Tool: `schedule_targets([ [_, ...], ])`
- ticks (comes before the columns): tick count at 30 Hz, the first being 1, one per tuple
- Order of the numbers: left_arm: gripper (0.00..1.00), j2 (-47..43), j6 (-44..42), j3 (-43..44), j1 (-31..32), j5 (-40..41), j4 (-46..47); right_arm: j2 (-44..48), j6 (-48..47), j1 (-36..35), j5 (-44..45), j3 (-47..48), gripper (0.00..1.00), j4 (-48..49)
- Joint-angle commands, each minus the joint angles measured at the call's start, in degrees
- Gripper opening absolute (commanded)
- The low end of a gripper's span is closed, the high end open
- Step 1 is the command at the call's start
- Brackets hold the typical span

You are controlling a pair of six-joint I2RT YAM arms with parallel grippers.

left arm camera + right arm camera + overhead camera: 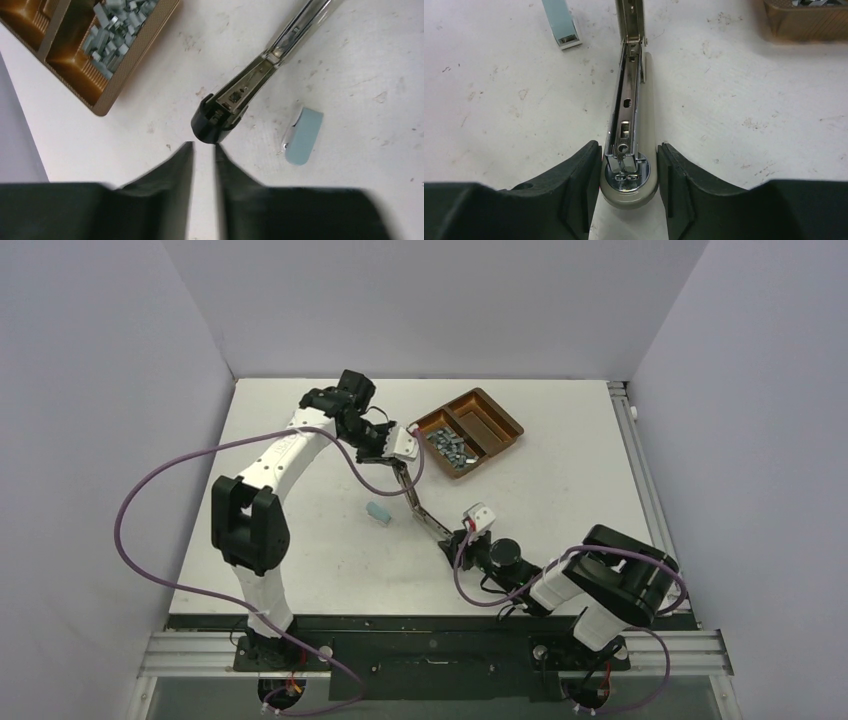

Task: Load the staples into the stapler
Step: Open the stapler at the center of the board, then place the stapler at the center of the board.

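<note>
The stapler (425,505) lies open on the white table, with its top arm raised and its metal magazine rail (626,100) exposed. My right gripper (629,145) is shut on its rounded beige base end, one finger on each side. My left gripper (204,146) hovers just short of the stapler's black cap end (210,122). Its jaws stand narrowly apart with only table between them. The staples (112,30) are a heap of small grey strips in one compartment of the brown tray (505,420). In the top view the left gripper (400,455) sits at the stapler's cap end, left of the tray.
A small pale blue-green box (304,137) lies on the table beside the stapler, left of it in the top view (378,511). The tray's other compartments (480,410) hold nothing I can see. Grey walls close in the table on three sides.
</note>
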State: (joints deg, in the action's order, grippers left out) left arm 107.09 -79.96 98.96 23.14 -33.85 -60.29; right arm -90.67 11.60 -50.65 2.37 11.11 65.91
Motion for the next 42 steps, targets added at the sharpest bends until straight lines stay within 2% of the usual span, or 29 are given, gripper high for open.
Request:
schedule_targets([
  [1,0.08,2.48,2.04,0.27,-2.79,0.91,8.88,-1.17,1.23,-1.8,0.54,-0.4,0.14,4.29],
  [10,0.06,6.11,4.61,-2.72,-4.45,6.33,16.52,-2.22,1.52,-2.41,1.8,1.22,0.14,2.62],
  [13,0.1,6.33,7.59,-2.01,-4.67,6.58,17.23,-2.85,2.39,-2.96,5.77,2.33,0.14,0.33],
  [15,0.17,6.42,10.79,-1.39,-4.68,7.98,17.92,-4.08,3.06,-3.58,10.68,3.93,0.14,-1.09],
  [19,0.46,6.03,22.6,1.6,-5.76,8.13,18.11,-9.28,4.82,-6.56,22.43,8.4,0.15,-0.84],
  [21,0.54,4.74,28.18,2.08,-6.58,7.62,18.16,-13.13,3.72,-8.76,26.05,10.16,0.16,0.89],
  [23,0.56,3.05,32.41,1.9,-7.37,6.99,17.51,-15.35,2.96,-10.23,28.73,11.15,0.18,2.34],
  [24,0.58,2.25,34.18,1.67,-7.78,6.88,17.37,-15.76,2.99,-10.33,29.19,11.27,0.2,2.64],
  [25,0.66,1.3,36.15,1.48,-8.29,6.67,17.34,-15.67,3.07,-10.34,29.22,11.09,0.24,2.77],
  [27,0.85,-0.31,39.23,1.56,-9.42,5.34,16.41,-14.47,3.04,-10.32,29.29,9.9,0.38,3.62],
  [28,0.87,-1.09,40.57,1.66,-10.14,4.31,15.83,-13.61,2.91,-10.24,29.34,9.22,0.48,3.73],
  [29,1.0,-1.65,42.14,1.72,-10.84,3.12,15.41,-12.46,2.71,-10.21,29.31,8.51,0.58,3.41],
  [32,0.96,-2.92,46.2,2.4,-12.77,1.6,13.87,-7.22,1.69,-9.87,26.84,7.39,0.81,-0.48],
  [33,0.96,-3.15,47.33,2.58,-13.39,2.2,13.69,-5.34,1.59,-9.8,26.15,7.46,0.84,-3.04],
  [37,0.96,-3.05,52.41,2.82,-14.99,9.72,15.9,3.26,0.6,-9.78,24.54,8.4,0.88,-12.53],
  [40,0.96,-0.24,57.96,5.12,-16.31,20.34,19.37,8.53,0.32,-10.04,24.78,11.04,0.89,-20.33],
  [42,0.96,2.78,61.83,8.78,-17.15,27.93,20.03,10.52,-0.62,-10.49,24.87,11.81,0.89,-22.04],
])
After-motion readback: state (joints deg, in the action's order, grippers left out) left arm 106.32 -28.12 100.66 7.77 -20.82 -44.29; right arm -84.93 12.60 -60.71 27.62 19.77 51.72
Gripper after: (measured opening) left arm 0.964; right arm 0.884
